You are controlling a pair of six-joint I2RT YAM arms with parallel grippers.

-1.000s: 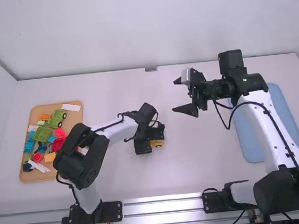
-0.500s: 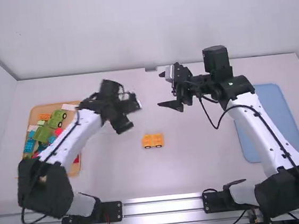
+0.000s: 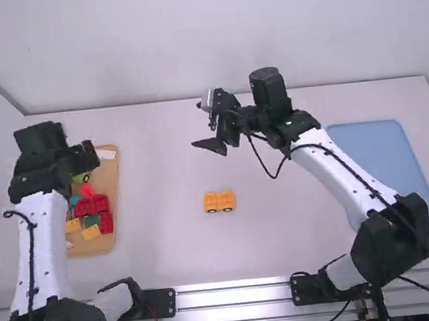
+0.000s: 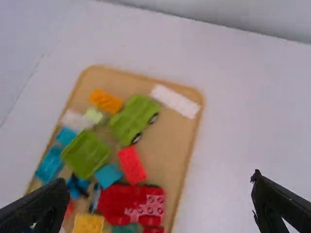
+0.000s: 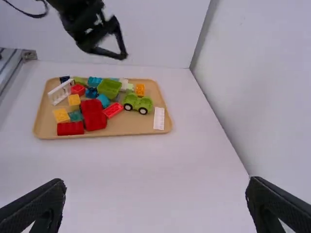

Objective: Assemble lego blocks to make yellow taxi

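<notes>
An orange-yellow block car base (image 3: pixel 219 201) with dark wheels stands alone mid-table. My left gripper (image 3: pixel 85 155) is above the tray of blocks (image 3: pixel 113 188), hiding part of it; in the left wrist view, the left gripper (image 4: pixel 159 194) is open with nothing held. Below it in the tray (image 4: pixel 170 141) lie a yellow block (image 4: pixel 88 224), an orange block (image 4: pixel 105 101) and a white flat piece (image 4: pixel 175 100). My right gripper (image 3: pixel 199 124) hangs beyond the car, on its far side; in the right wrist view, the right gripper (image 5: pixel 155 191) is open, nothing between its fingers.
Red vehicle parts (image 4: pixel 129 201), a green wheeled piece (image 4: pixel 133 119) and a green hollow block (image 4: pixel 86 154) crowd the tray. A blue tray (image 3: pixel 378 151) lies at the right beside the right arm. The wall (image 3: pixel 187 48) rises behind the table's far edge.
My left gripper has left the orange-yellow car on the table and swung left over the block tray. The right gripper has moved left.
</notes>
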